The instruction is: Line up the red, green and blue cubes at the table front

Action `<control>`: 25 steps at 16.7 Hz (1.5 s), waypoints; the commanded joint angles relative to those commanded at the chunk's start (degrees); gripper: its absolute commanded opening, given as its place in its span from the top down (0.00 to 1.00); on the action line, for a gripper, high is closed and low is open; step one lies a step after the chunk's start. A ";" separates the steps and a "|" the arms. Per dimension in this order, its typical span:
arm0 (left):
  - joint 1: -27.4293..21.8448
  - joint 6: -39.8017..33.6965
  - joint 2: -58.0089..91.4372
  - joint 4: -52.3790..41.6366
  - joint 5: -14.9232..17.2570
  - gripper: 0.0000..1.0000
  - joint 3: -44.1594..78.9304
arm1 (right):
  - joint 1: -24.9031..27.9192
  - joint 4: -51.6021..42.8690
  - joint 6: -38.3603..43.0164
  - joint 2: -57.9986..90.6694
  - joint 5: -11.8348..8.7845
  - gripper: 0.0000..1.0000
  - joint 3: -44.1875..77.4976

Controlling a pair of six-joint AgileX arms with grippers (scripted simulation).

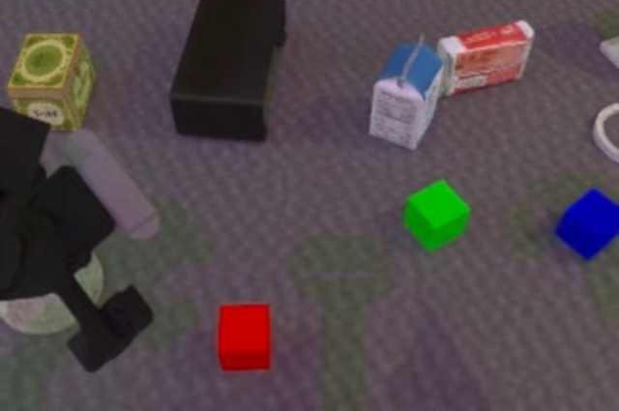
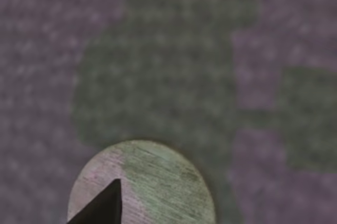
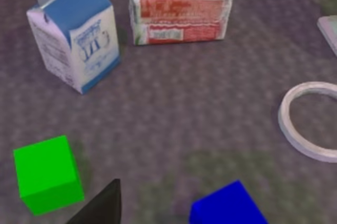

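The red cube (image 1: 244,337) sits near the table's front, left of centre. The green cube (image 1: 436,214) (image 3: 47,174) lies right of centre, farther back. At the right edge rests the blue cube (image 1: 588,223) (image 3: 229,205), turned at an angle. My left gripper (image 1: 108,329) (image 2: 102,208) hangs low at the front left, a little left of the red cube and holding nothing I can see. The right arm is outside the top view; a dark wedge of my right gripper (image 3: 102,208) shows between the green and blue cubes, above the table (image 1: 319,266).
A black box (image 1: 230,63) and a yellow-green patterned box (image 1: 50,80) stand at the back left. A blue-topped carton (image 1: 406,94) and a red-and-white pack (image 1: 486,56) stand behind the green cube. A white ring (image 1: 609,131) lies at the right edge. A pale disc (image 2: 142,182) lies under my left gripper.
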 joint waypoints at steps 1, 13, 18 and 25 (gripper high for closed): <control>2.45 -2.55 -5.62 2.92 -0.10 0.00 -4.11 | 1.52 -3.44 -0.17 6.37 -0.10 0.00 5.00; 21.97 -27.50 -53.92 32.74 0.44 0.00 -36.96 | 16.18 -37.92 -1.53 72.20 -0.39 0.00 56.83; 23.88 -31.33 -59.87 37.62 0.75 0.00 -38.99 | 17.81 -41.85 -1.64 79.70 -0.14 0.00 63.19; 23.88 -31.33 -59.87 37.62 0.75 0.00 -38.99 | 17.68 -39.40 -1.75 80.37 -0.13 0.00 61.22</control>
